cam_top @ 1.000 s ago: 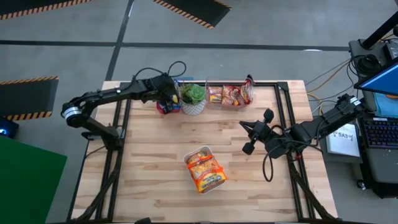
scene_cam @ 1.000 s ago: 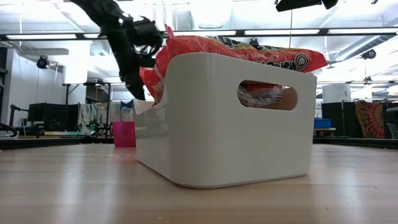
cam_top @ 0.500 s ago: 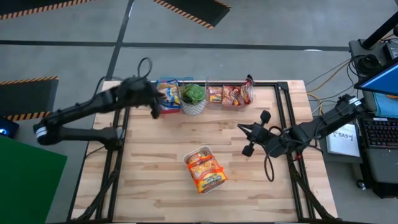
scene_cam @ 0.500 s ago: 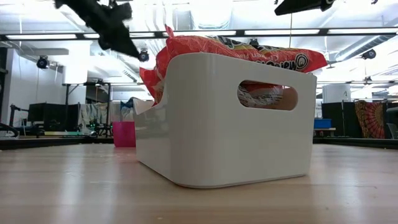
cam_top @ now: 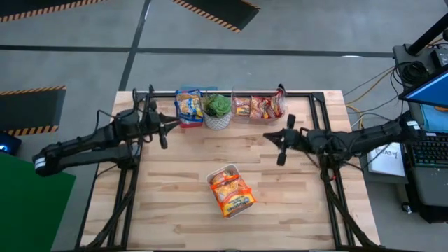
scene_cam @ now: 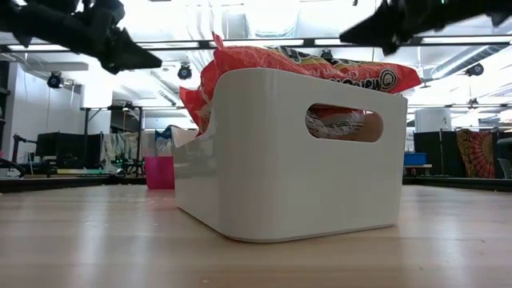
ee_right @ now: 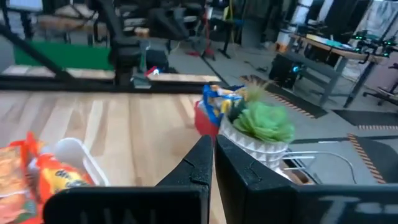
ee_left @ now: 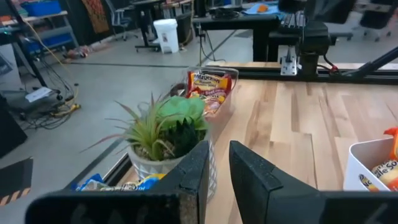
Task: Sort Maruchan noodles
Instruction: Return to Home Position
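I am holding my left gripper (cam_top: 165, 130) in the air above the left part of the wooden table (cam_top: 175, 210), near the red bin (cam_top: 187, 112); its fingers (ee_left: 193, 180) are standing almost together with only a thin slit between them, and they are gripping nothing. My right gripper (cam_top: 271, 138) is hovering above the right part of the table, pointing toward the middle; its fingers (ee_right: 193, 168) are pressing nearly against each other, and they are empty too.

All the Maruchan noodles (cam_top: 231, 192) that I am seeing are lying inside containers. The red bin is standing at the far edge and is holding packets with blue edges (cam_top: 187, 105), which are rising above its rim. Just beside it, the green potted plant (cam_top: 218, 106) is standing in its white patterned pot. On the other side of the plant, the transparent bin (cam_top: 278, 112) is holding several packets with red edges (cam_top: 260, 106), standing side by side in a row; one packet at its right end is sticking up higher. The white bin (scene_cam: 288, 176) is standing alone near the middle front of the table, well apart from the others; orange packets (scene_cam: 320, 68) are heaping over its top, and one is showing through the handle hole in its side.
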Available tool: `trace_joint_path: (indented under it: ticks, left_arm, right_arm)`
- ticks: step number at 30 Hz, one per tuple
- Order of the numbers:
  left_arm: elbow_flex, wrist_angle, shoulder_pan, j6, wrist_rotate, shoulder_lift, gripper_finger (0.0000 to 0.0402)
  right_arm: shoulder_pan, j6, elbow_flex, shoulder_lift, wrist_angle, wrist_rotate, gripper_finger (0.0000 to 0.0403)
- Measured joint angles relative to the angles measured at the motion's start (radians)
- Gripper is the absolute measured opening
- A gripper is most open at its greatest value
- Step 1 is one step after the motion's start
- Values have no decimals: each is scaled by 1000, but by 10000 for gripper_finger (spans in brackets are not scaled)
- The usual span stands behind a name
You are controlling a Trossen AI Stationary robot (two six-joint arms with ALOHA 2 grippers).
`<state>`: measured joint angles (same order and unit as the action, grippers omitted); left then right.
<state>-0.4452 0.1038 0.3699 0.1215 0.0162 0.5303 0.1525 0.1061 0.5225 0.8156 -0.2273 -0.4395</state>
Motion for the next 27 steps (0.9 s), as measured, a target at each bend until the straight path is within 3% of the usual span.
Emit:
trace_joint_path:
  ticks: [8,21,27]
  left_arm:
    - [83,1,12,8,0,-126,46]
    - [188,2,18,-8,0,-281,46]
    - [230,12,18,-30,0,-352,46]
  right_arm:
    - [-141,12,-184,-205,-106,204,9]
    - [-201,135,-362,-553,-121,213,9]
    - [-201,154,-388,-731,-19,260,9]
